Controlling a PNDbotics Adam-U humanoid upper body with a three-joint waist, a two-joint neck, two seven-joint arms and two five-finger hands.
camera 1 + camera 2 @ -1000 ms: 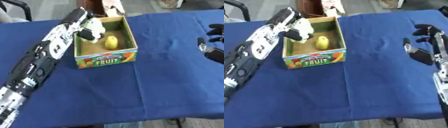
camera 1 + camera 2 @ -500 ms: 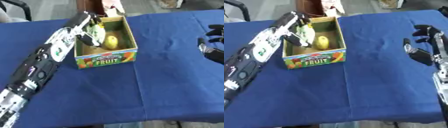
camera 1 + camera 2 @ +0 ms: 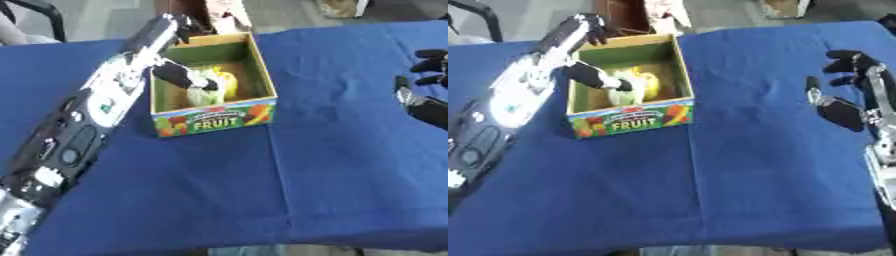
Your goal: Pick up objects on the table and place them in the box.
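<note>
Here, the left hand (image 3: 592, 75) reaches into the cardboard box (image 3: 215, 118) (labelled "FRUIT"), its fingers open after letting go of a pale green object (image 3: 203, 86) beside a yellow fruit (image 3: 227, 82). The right hand (image 3: 846, 95) hovers with fingers spread above the blue table (image 3: 332, 165).

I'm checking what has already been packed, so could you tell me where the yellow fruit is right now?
The yellow fruit lies inside the fruit box left of the table's centre, right beside the left hand that reaches into the box.
</note>
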